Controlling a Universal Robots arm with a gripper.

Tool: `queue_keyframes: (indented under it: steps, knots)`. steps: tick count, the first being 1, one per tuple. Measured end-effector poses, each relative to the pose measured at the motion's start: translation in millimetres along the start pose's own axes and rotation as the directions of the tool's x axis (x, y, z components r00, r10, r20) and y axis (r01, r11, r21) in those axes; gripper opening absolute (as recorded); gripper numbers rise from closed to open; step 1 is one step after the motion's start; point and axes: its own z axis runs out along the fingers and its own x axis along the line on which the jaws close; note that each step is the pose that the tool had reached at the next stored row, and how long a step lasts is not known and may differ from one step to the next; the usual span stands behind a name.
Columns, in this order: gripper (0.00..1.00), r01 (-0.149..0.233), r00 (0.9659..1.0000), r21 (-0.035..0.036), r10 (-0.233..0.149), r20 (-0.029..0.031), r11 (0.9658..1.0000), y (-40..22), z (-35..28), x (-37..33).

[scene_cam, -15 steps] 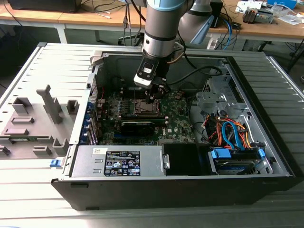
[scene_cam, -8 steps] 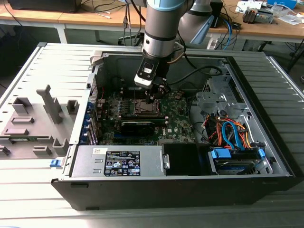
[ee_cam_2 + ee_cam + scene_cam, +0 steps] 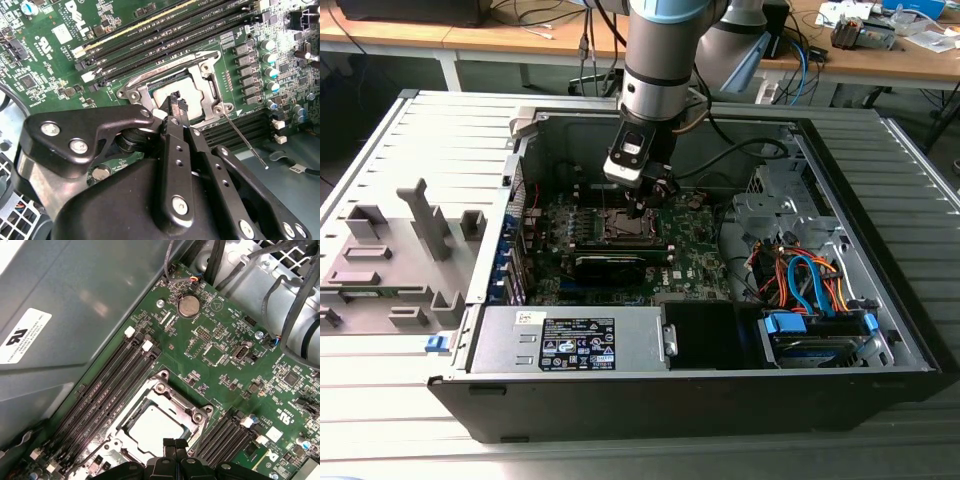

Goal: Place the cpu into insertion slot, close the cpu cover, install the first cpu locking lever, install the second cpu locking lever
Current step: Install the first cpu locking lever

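Exterior view: black claw (image 3: 641,207) pinched together, 1 o'clock of silver-rimmed square insertion slot (image 3: 623,226); may skid off thin steel locking lever (image 3: 244,141).

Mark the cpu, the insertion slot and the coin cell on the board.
cpu (image 3: 156,426): first wrist view, centre of its silver lid.
insertion slot (image 3: 161,388): first wrist view, silver rim, at a corner screw.
coin cell (image 3: 188,305): first wrist view, middle of its round face.
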Motion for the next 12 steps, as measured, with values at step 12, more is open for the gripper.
queue_keyframes:
  steps: [12]
  knots:
    - [0.11, 0.017, 0.9999, 0.0002, -0.017, 0.0010, 0.9999, 0.0, 0.0, 0.0]
